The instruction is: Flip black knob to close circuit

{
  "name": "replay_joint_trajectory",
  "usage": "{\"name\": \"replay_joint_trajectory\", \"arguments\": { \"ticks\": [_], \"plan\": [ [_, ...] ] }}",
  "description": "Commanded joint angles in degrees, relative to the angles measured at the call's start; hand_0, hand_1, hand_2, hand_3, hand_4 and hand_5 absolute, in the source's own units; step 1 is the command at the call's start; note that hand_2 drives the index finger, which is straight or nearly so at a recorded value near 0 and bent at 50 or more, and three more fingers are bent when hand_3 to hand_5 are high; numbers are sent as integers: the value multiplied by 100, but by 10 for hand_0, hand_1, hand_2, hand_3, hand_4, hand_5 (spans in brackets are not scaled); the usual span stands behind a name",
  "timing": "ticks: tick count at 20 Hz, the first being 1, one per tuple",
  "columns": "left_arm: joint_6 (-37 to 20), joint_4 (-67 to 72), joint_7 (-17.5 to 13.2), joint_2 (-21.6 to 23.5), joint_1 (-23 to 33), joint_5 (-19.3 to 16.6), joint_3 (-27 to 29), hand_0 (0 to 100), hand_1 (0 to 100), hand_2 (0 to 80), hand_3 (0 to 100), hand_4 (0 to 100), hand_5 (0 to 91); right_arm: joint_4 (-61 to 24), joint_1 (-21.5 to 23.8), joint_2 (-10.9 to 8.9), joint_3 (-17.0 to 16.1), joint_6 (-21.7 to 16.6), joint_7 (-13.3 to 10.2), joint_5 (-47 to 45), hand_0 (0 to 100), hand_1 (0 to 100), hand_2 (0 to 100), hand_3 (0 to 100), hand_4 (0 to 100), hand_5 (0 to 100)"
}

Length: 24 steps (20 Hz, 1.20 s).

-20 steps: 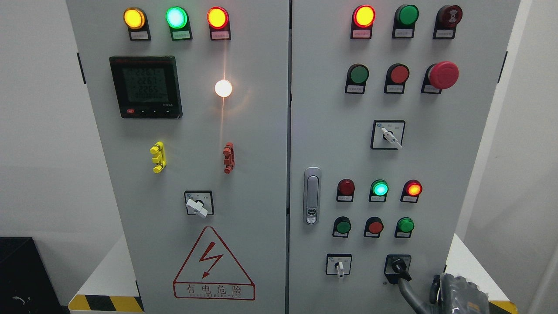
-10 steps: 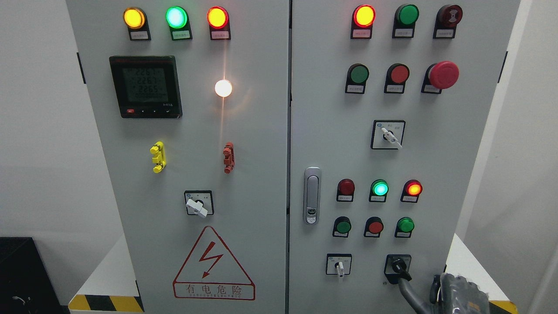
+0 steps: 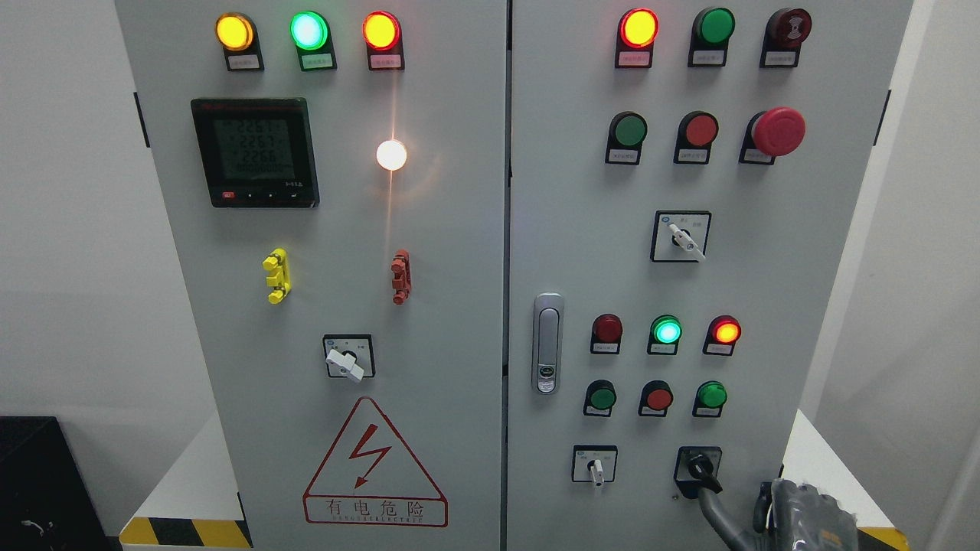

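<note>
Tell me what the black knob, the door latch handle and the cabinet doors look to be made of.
Black knob: probably moulded plastic, glossy black with a soft highlight. Door latch handle: looks like metal, or chromed plastic, judging by its silvery satin sheen. Cabinet doors: apparently painted sheet metal, flat light grey with a matt, even finish and a thin straight seam between them.

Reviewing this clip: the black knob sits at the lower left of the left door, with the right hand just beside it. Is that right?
Not quite. The head view shows the black knob at the lower right of the right door, not the left one. The right hand is indeed just beside it, at the bottom edge.
</note>
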Motion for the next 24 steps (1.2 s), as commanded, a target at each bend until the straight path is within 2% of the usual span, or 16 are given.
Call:
{"name": "replay_joint_trajectory", "arguments": {
  "ticks": [1,15,24],
  "plan": [
    [3,-167,-5,-1,132,0,0,120,556,0,0,0,0,43,3,-3,239,8,5,14,0,0,866,1000,961,1000],
    [3,-167,-5,-1,132,0,0,120,556,0,0,0,0,-10,117,-12,459,-1,-21,14,0,0,864,1000,961,1000],
    [3,-167,-5,-1,123,0,0,120,556,0,0,0,0,-668,626,76,530,-18,-30,-126,0,0,852,1000,955,1000]
  ]
}}
